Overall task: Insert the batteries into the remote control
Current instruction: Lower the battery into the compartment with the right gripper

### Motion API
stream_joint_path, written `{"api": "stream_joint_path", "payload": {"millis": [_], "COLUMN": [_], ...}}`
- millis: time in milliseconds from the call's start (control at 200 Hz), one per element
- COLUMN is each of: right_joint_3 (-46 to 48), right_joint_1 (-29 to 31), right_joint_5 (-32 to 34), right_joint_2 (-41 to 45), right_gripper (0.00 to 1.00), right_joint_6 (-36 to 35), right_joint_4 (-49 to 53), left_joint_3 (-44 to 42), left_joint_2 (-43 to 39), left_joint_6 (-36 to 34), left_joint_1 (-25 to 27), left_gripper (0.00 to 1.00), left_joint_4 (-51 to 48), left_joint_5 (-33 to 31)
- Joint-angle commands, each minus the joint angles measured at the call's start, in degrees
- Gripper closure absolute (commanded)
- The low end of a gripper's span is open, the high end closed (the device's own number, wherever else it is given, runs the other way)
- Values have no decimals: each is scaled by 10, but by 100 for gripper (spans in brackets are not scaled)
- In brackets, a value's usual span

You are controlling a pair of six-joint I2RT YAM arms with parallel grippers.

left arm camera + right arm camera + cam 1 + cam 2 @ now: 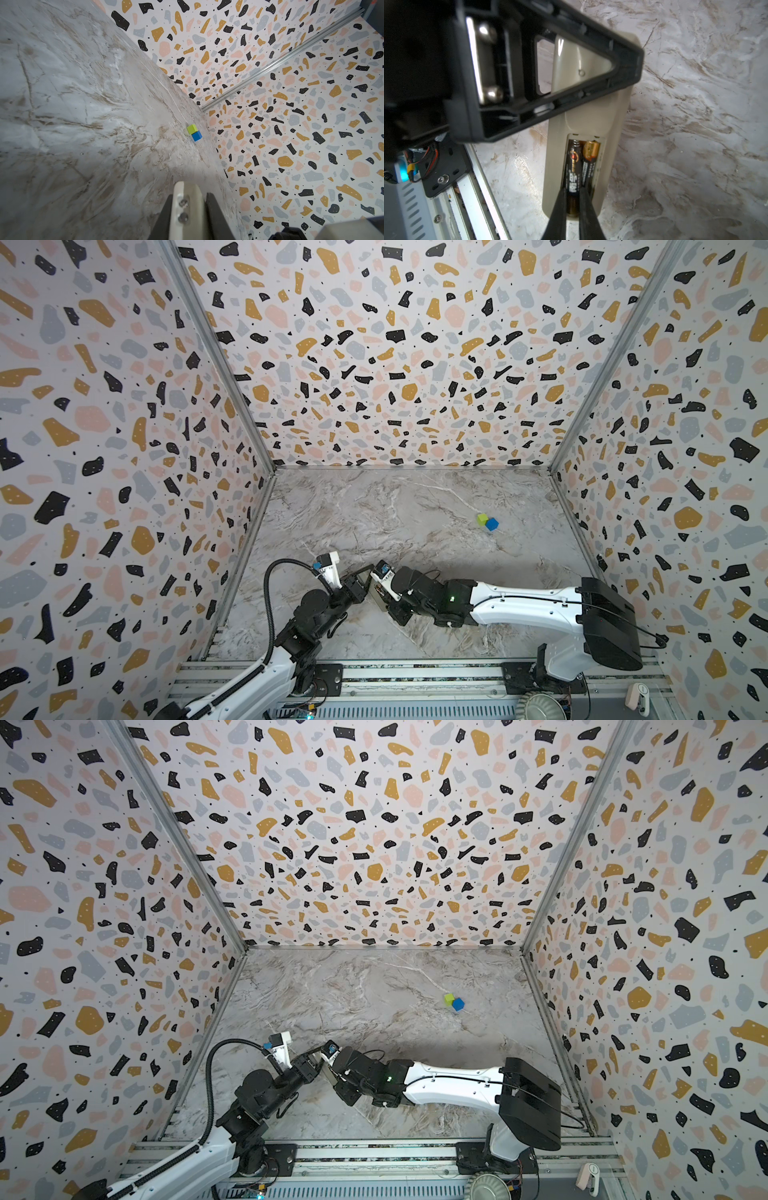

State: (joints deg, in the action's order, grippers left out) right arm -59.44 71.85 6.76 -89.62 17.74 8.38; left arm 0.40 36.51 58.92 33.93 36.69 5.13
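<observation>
Two batteries [588, 154] lie side by side in the remote [610, 124]; our right gripper [573, 194] pinches one, our left gripper [190, 197] clamps the remote's other end.

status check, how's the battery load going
Left gripper shut on remote control. Right gripper shut on first battery, in its bay; second battery seated alongside. Nothing blocking.

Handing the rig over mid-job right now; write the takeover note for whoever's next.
Left pincer: shut on one end of the slim cream plastic remote control.
Right pincer: shut on a dark cylindrical battery lying in the open compartment.
Done: the copper-ended battery sits beside it in the compartment.
Left: confirm the gripped battery is seated, release it; no compartment cover is in view.
</observation>
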Motion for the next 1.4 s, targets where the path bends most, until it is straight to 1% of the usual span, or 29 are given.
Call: {"api": "stream_joint_path", "payload": {"millis": [0, 170, 405, 556, 731, 1141, 1396], "right_joint_3": [-25, -25, -18, -16, -7, -2, -22], "right_joint_1": [-8, -8, -8, -8, -7, 3, 8], "right_joint_5": [8, 11, 12, 13, 12, 9, 38], "right_joint_2": [-4, -5, 4, 11, 25, 39, 65], "right_gripper": [100, 94, 82, 77, 74, 73, 65], "right_joint_6": [1, 3, 5, 5, 5, -4, -15], "right_joint_4": [-8, -8, -11, -12, -20, -26, 9], "left_joint_3": [0, -4, -8, -13, -21, -25, -32], "left_joint_2": [1, 11, 12, 11, 11, 10, 9], "left_joint_6": [0, 7, 20, 28, 34, 45, 38], "left_joint_1": [10, 13, 14, 14, 14, 14, 15], "left_gripper": [100, 100, 100, 100, 100, 100, 100], "left_joint_4": [78, 95, 109, 117, 122, 127, 109], "left_joint_5": [51, 54, 49, 46, 45, 40, 53]}}
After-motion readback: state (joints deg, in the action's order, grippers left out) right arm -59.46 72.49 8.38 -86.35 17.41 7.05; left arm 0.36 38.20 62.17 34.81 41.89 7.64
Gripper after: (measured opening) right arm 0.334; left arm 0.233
